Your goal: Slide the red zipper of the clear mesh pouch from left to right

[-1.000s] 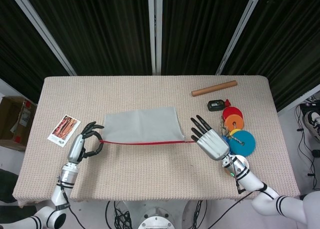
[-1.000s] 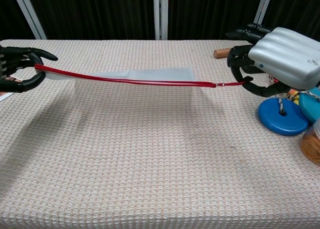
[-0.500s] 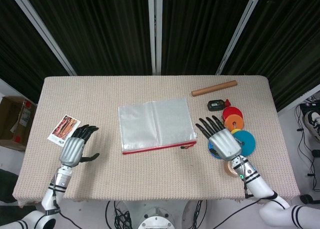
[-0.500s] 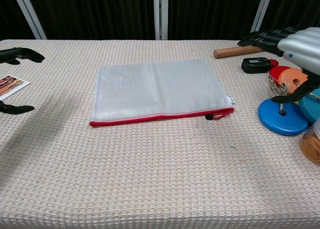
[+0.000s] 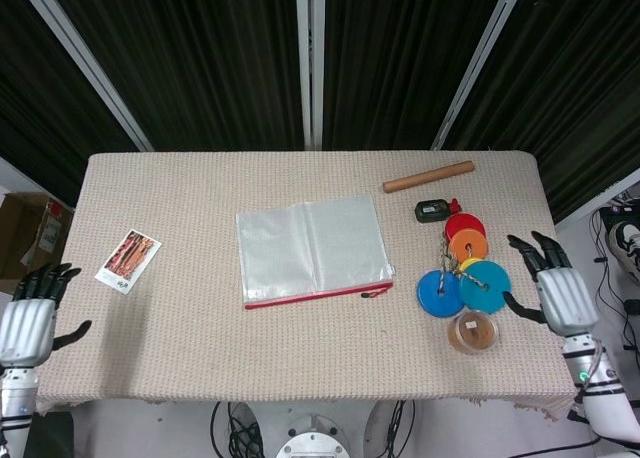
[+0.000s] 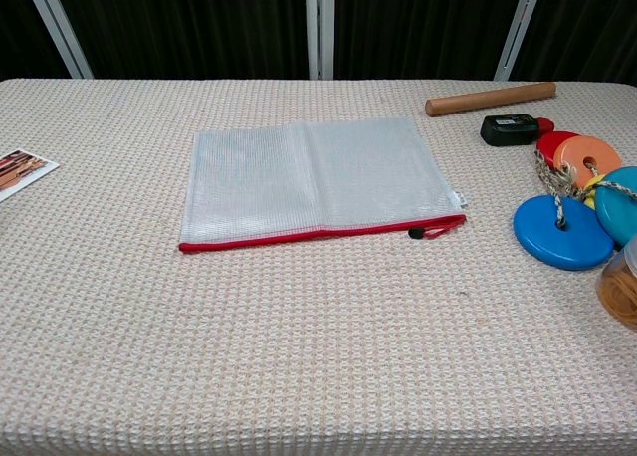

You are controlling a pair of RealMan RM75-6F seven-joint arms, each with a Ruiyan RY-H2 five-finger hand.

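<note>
- Beige woven cloth covers the desk; its near edge is cut off at the bottom of the chest view.
- Left robot hand off the near left desk corner, fingers apart, holding nothing. Chest view does not show it.
- Right robot hand off the right edge, released, fingers spread; arm cut off by the frame.
- Brown round container, partly cropped in the chest view; contents unclear.
- Clear mesh pouch flat at desk centre. Red zipper runs along its near edge, dark pull at the right end.
- Coloured discs on cord, just right of the pouch.
- Photo card at left, well apart.
- Small black bottle; wooden rod farthest back.
</note>
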